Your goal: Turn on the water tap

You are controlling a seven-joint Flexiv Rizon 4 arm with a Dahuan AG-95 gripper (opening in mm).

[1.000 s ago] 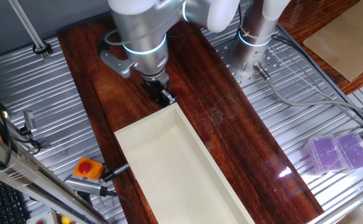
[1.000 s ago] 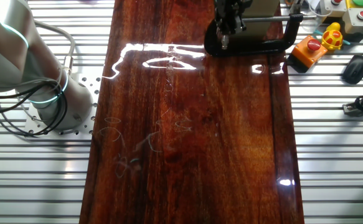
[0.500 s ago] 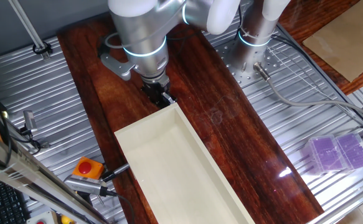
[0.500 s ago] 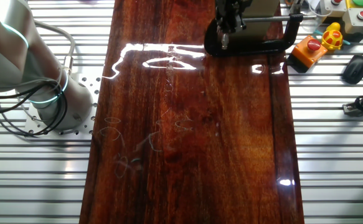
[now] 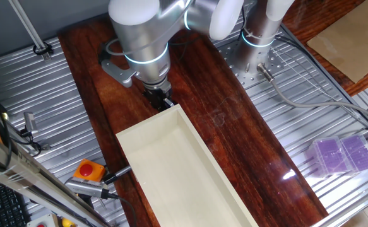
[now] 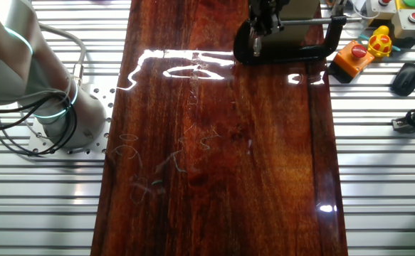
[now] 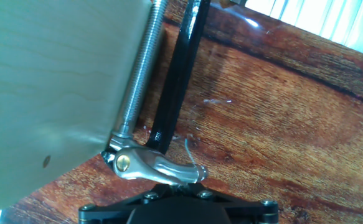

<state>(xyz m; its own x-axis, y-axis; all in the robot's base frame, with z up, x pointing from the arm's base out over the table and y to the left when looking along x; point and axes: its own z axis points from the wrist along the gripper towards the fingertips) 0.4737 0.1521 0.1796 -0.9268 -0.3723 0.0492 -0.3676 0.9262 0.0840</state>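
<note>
The tap is a small chrome lever (image 7: pixel 156 167) with a brass screw, held in the black C-clamp (image 6: pixel 292 51) at the far end of the wooden table. In the hand view the clamp's black bar (image 7: pixel 178 81) and threaded screw (image 7: pixel 141 74) run up from the lever. My gripper (image 7: pixel 169 186) sits right against the lever's underside, with its fingers together and nothing between them. In one fixed view the gripper (image 5: pixel 161 99) points down at the end of the pale box (image 5: pixel 149 123). In the other fixed view it (image 6: pixel 258 39) hangs over the clamp's left end.
The pale box wall (image 7: pixel 50 81) fills the left of the hand view, close to the clamp screw. An orange stop-button box (image 6: pixel 351 57) and a black mouse (image 6: pixel 406 77) lie right of the clamp. A purple case (image 5: pixel 343 154) lies on the metal bench. The arm's base (image 6: pixel 58 114) stands to the left.
The arm has shifted a little sideways along the clamp, a few pixels in both fixed views. The clamp and box have not moved.
</note>
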